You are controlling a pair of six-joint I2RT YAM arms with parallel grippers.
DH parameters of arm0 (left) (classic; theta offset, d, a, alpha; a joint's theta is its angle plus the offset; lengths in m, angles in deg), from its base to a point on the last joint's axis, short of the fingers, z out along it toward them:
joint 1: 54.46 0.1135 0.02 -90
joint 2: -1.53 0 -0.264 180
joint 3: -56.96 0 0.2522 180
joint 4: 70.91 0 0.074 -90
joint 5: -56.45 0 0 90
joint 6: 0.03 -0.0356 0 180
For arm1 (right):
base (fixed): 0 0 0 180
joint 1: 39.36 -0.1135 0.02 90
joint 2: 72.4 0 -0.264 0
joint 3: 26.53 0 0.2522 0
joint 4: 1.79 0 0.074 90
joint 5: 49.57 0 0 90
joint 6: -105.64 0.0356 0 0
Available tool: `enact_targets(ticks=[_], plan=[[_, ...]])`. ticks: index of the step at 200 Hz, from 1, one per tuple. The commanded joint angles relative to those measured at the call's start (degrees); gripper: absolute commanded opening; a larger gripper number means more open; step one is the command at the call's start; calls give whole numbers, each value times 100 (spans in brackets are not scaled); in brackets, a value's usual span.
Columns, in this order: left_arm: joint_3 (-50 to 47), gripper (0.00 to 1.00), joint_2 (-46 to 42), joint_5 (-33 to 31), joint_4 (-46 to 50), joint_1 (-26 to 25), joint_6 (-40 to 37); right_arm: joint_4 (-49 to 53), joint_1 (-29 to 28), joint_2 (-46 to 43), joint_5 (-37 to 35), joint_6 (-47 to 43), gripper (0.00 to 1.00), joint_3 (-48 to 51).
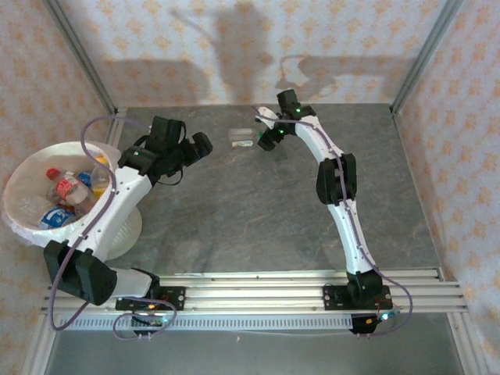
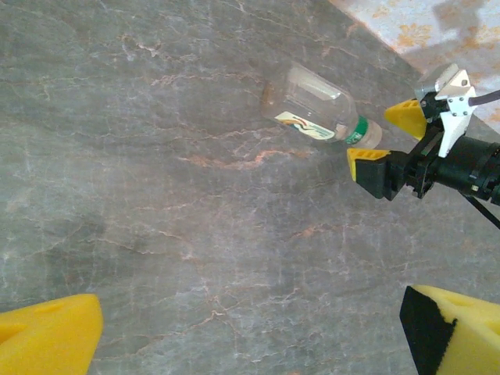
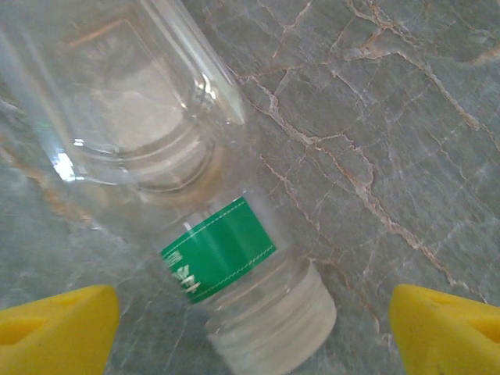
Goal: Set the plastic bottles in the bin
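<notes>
We see one clear bottle (image 1: 241, 137) lying on its side near the counter's (image 1: 258, 219) far edge, about midway along it. Our right fingers (image 3: 55, 332) are spread wide on either side of its pale cap, not touching it. Our left fingers (image 2: 47, 340) hang wide apart over bare counter. Several bottles (image 1: 69, 187) lie in the bin (image 1: 16, 211) at the left edge.

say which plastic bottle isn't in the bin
The green-banded clear bottle lying on the grey table at the right gripper; the other bottles sit inside the white-lined bin.
</notes>
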Motion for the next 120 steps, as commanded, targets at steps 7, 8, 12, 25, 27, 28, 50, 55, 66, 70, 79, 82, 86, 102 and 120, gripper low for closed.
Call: enact_targets(ticks=[7,8,12,25,27,28,50,55,66,70,79,82,86,102,120], plan=[[84,100,-31,-258,189,-25,-130,-132,-41,233,208,-577,89,-373],[83,100,-33,-258,192,-25,-130,-132,-41,238,208,-592,89,-366],[89,100,-26,-262,206,-25,-131,-132,-54,243,210,-649,89,-339],[124,100,33,-284,263,-25,-165,-102,-76,286,169,-801,88,-285],[126,100,39,-282,270,-25,-172,-100,-81,297,165,-816,88,-288],[131,100,42,-283,272,-25,-173,-98,-79,296,165,-826,88,-289],[163,100,77,-280,264,-25,-229,-85,-111,364,182,-917,84,-271],[162,100,79,-291,256,-25,-240,-88,-115,371,182,-941,82,-256],[152,100,82,-311,241,-25,-236,-79,-144,377,173,-970,79,-229],[148,100,94,-311,230,-25,-228,-71,-147,382,174,-977,78,-219],[145,100,102,-306,209,-24,-204,-35,-157,366,182,-1002,73,-212],[138,100,99,-310,196,-25,-197,-27,-168,347,182,-1005,72,-210],[136,100,102,-304,178,-27,-186,-26,-173,335,182,-1008,70,-199],[75,100,106,-272,82,-25,-132,-35,-173,218,173,-1046,60,-111],[39,100,136,-225,53,-25,-126,-86,-167,1,159,-1103,49,134]])
